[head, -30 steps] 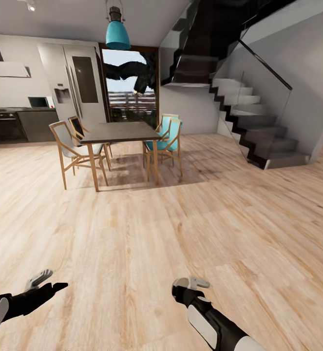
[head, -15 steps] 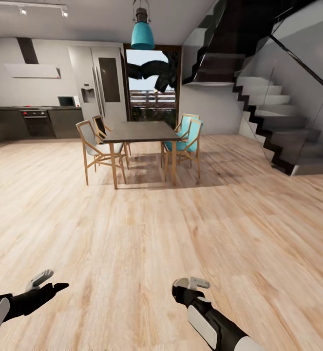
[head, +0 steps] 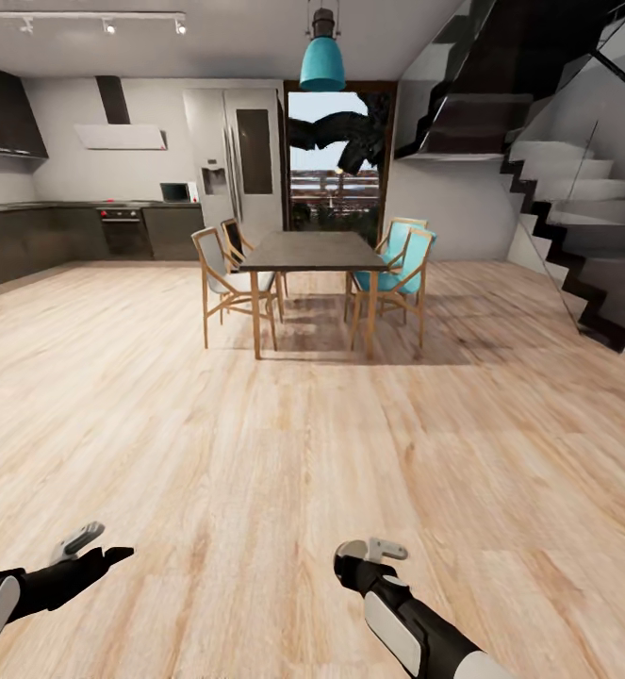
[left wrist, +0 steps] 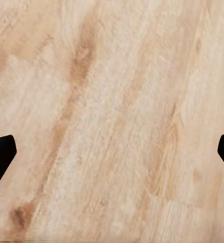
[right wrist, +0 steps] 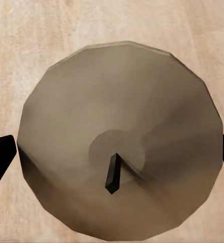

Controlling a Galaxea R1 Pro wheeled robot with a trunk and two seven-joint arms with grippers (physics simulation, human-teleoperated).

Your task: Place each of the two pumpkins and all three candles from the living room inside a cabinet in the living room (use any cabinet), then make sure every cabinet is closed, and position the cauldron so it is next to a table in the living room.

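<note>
The right gripper (right wrist: 112, 152) has its jaws holding a candle (right wrist: 119, 139), wick toward the camera; the left gripper (left wrist: 112, 152) has its jaws wide and empty over the wooden floor (head: 284, 443). Drive smoothly, keeping the candle level

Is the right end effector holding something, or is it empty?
Holding. In the right wrist view the round beige-grey candle with its dark wick sits between the right end effector fingertips, above the pale wooden floor.

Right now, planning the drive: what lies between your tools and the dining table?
Bare wood floor, in the head view; right tool holds a candle.
</note>
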